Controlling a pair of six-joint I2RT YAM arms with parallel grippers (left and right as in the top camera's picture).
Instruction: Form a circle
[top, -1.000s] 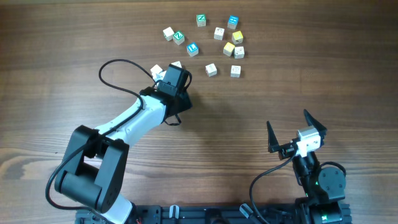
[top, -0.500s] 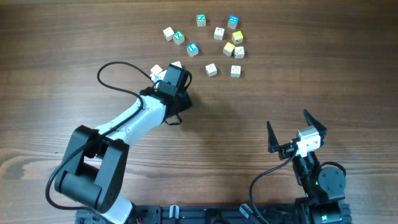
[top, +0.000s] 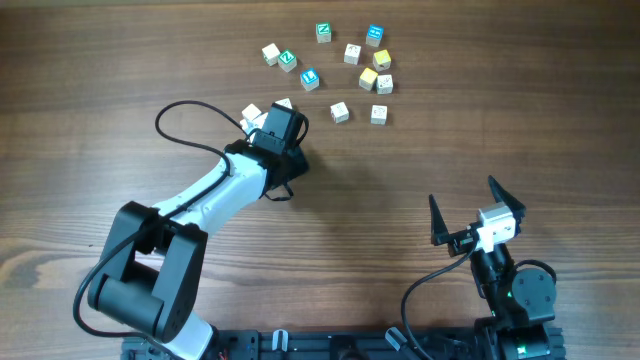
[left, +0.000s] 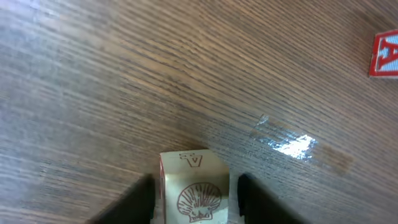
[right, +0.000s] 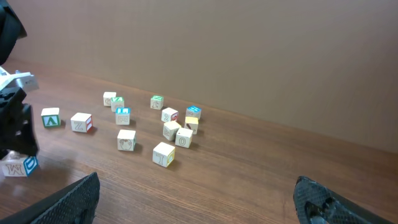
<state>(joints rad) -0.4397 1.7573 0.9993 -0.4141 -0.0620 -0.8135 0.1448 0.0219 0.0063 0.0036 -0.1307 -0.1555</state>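
The left gripper (left: 194, 182) has its jaws part open around a small wooden cube (left: 193, 198) that sits on the bench (top: 420, 160). A thin gap shows on each side, so the cube is flanked rather than pinched. Its near face is cream with a brown scallop shell drawn on it, its top carries a letter A, and 1 edge is red. A glare patch (left: 287, 144) shines on the grained brown wood just beyond. At the far right of the wrist view lies a red-framed cube (left: 385, 53). Seen from overhead, 2 pale cubes peek out at the far side of the left wrist. A black cable (top: 163, 118) loops to its left. Nothing stands between this arm and the circle (top: 382, 60), a loose cluster far and to the right, with cream faces and 2 yellow cubes (top: 368, 78). A blue-faced cube (top: 309, 78) and a green-faced cube (top: 288, 60) lie to its left. The right gripper (top: 461, 190), near right, has its jaws spread fully and holds nothing.
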